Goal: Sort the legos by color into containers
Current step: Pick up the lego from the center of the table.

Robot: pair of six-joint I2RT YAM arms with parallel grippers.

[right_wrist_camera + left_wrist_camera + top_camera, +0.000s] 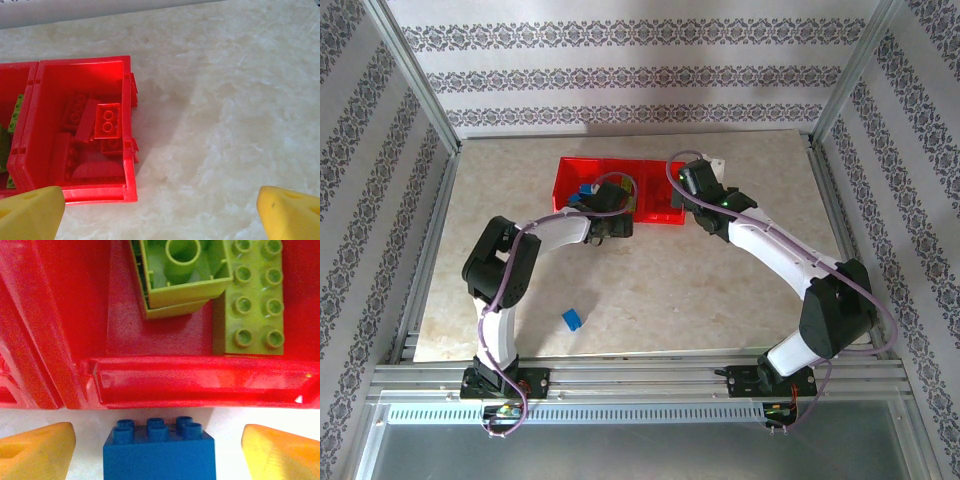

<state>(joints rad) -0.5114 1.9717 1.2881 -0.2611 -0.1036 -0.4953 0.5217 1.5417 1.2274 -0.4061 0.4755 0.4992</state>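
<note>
Top external view: tray (570,168) sits far-centre on the table (720,300), with three compartments side by side.

Done so far:
- Right compartment: red bricks (107,121) piled in. There are several, but the count is unclear against the red plastic.
- Middle compartment: green block (182,275) lies hollow side up, with a green plate (252,295) studs up just beside it.
- Left compartment: blue pieces (584,190) show, too small to count.

Left to do: two blue legos are outside the tray.
- Blue brick (159,452) stands on the table just outside the tray's near wall, in front of the green compartment. It is between the fingers (35,450) of the left tool (612,228). The jaws are spread with a gap on each side, so there is no contact.
- Second blue brick (571,320) lies alone on the near part of the table, well apart from the tray.

Judgement: the sort is nearly complete. Red and green look finished, and both strays belong in the left compartment.

Right tool (160,215) is spread wide and holds nothing. It is poised over bare table near the tray's right end.

Surface: pale beige marble pattern, flat, with a slight sheen.

Room: an enclosure of aluminium posts, with wallpaper in stripes and floral bands. Aluminium rails along the near edge carry the arm bases.
</note>
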